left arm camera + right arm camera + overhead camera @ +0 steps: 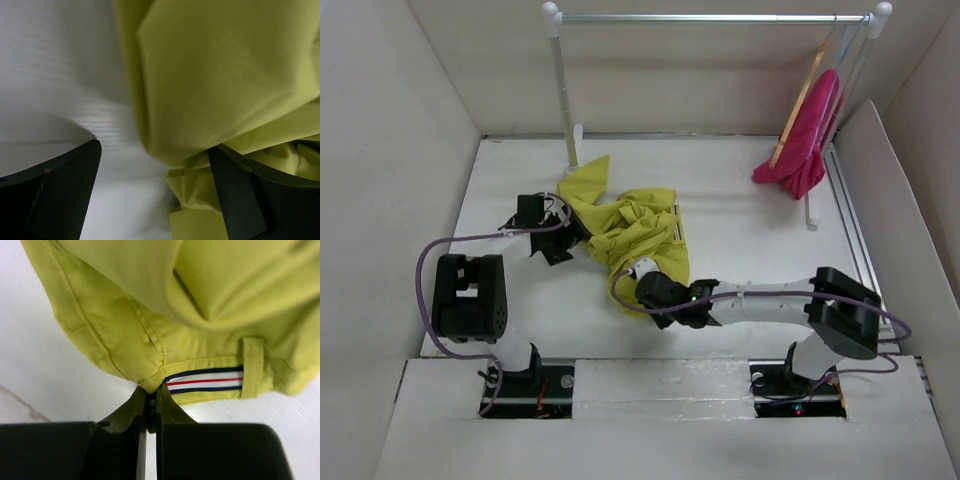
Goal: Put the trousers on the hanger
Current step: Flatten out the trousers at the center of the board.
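The trousers (630,225) lie crumpled on the worktop (750,240), the right fingers (172,415) clamped on a waistband corner, the left fingers (60,190) spread apart at the cloth's edge, while the hanger (799,102) hangs on the rail (700,18), well apart.

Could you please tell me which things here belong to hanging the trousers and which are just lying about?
Part of the job:
- the trousers, pinched near the striped trim by the right gripper
- the hanger, hanging at the far right
- the left gripper, open at the cloth
- the clothes rail, holding up the hanger

Just lying about:
- the pink garment beside the hanger
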